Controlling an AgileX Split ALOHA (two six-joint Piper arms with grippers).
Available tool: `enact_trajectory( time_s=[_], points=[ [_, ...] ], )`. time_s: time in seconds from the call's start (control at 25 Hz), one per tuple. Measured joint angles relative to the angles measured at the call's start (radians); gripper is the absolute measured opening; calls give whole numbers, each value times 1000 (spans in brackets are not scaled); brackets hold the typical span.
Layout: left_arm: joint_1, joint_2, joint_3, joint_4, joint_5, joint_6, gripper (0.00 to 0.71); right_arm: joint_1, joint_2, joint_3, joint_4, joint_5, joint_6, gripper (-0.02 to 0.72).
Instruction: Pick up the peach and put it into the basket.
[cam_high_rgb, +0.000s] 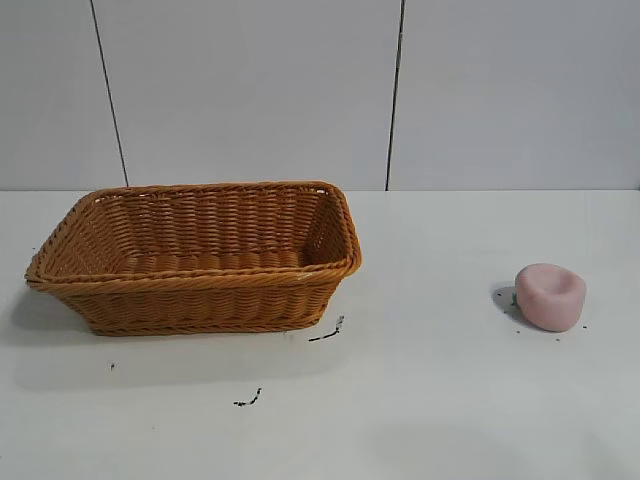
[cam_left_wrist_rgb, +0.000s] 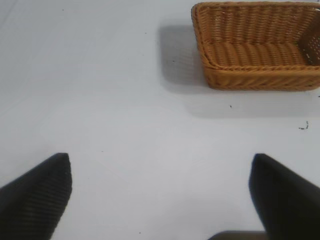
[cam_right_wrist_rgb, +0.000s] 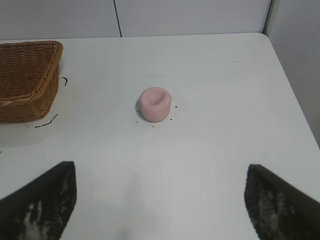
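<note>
Now, peach (cam_high_rgb: 550, 296) sitting well right of the wicker basket (cam_high_rgb: 200, 300), untouched. Left gripper (cam_left_wrist_rgb: 160, 192) spread wide near basket; right gripper (cam_right_wrist_rgb: 160, 197) spread wide facing peach.

One basket (cam_high_rgb: 195, 255) stands on the left of the table (cam_high_rgb: 440, 400). One peach (cam_high_rgb: 550, 296) sits well apart on the right. Two grippers show, one per wrist view: the left gripper (cam_left_wrist_rgb: 160, 192) and the right gripper (cam_right_wrist_rgb: 160, 197), each with two dark fingers spread wide.
</note>
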Motion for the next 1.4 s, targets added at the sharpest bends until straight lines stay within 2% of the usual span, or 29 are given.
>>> enact_trajectory(
  time_s=[0.52,0.96,1.24,1.4],
  points=[
    [0,0,0,0,0,0,693,0,64,-46,0,-8,0,633],
    [0,0,0,0,0,0,693,0,772,-379,1,-53,0,633],
    [0,0,0,0,0,0,693,0,1258,-583,26,-57,0,633],
    [0,0,0,0,0,0,693,0,1490,-697,29,-58,-24,633]
  ],
)
